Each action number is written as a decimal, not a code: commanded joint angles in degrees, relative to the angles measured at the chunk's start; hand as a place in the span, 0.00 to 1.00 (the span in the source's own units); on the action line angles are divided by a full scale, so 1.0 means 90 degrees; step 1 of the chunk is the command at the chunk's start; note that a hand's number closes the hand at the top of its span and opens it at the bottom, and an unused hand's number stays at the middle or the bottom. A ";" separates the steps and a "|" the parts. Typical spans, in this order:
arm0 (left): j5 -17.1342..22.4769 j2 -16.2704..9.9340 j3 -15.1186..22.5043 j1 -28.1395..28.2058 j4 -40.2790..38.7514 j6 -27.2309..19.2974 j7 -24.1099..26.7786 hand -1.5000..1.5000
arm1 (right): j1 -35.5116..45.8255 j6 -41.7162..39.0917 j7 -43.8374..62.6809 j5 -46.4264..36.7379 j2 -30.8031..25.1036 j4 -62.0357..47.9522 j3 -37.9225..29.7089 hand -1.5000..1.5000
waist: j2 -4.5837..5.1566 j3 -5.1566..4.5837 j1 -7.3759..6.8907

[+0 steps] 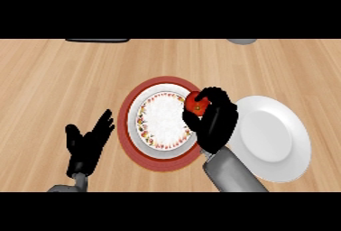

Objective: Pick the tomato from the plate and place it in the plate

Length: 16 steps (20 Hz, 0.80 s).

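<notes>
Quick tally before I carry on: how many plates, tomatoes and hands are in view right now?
Plates: 2, the red-rimmed plate and the white plate
Tomatoes: 1, the tomato, held in the right hand
Hands: 2, the right one and the left hand, open
Total: 5

The right hand's fingers (214, 97) hide part of the tomato (195, 104); its forearm (233, 173) covers the white plate's (273, 135) near-left rim.
</notes>
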State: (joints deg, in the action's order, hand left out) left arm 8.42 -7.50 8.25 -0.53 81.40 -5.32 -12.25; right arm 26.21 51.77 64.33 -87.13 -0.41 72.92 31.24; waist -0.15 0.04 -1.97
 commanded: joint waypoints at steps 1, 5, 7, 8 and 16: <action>-0.0028 -0.0082 -0.0033 -0.0081 -0.0047 0.0061 -0.0029 0.50 | 0.0469 0.0528 0.1805 -0.0602 0.0043 -0.0470 0.0090 1.00 | 0.0043 -0.0002 -0.0060; 0.0142 -0.0108 -0.0132 0.0144 0.0064 0.0187 0.0049 0.50 | 0.0698 0.0724 0.1837 -0.0679 0.0043 -0.0897 -0.0187 1.00 | 0.0048 0.0000 -0.0072; -0.0104 0.0023 0.0036 -0.0194 -0.0127 -0.0005 -0.0080 0.50 | 0.0363 -0.0065 0.1829 0.0518 0.0043 -0.0912 -0.0368 1.00 | 0.0101 0.0005 -0.0089; 0.0023 -0.0009 0.0016 -0.0037 0.0000 0.0113 -0.0092 0.50 | 0.0378 -0.0520 0.1728 0.0734 0.0043 -0.1143 -0.0302 0.00 | 0.0082 0.0001 -0.0128; -0.0047 0.0086 -0.0002 -0.0137 -0.0162 0.0111 0.0070 0.50 | 0.1316 0.1323 -0.0226 0.3387 0.0044 -0.2924 -0.0170 0.00 | 0.0135 0.0010 -0.0153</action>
State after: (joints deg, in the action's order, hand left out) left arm 8.40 -7.81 7.73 -2.10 80.89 -3.99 -12.17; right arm 34.60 55.54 65.28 -65.56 -0.27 53.39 30.07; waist 0.78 0.14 -3.22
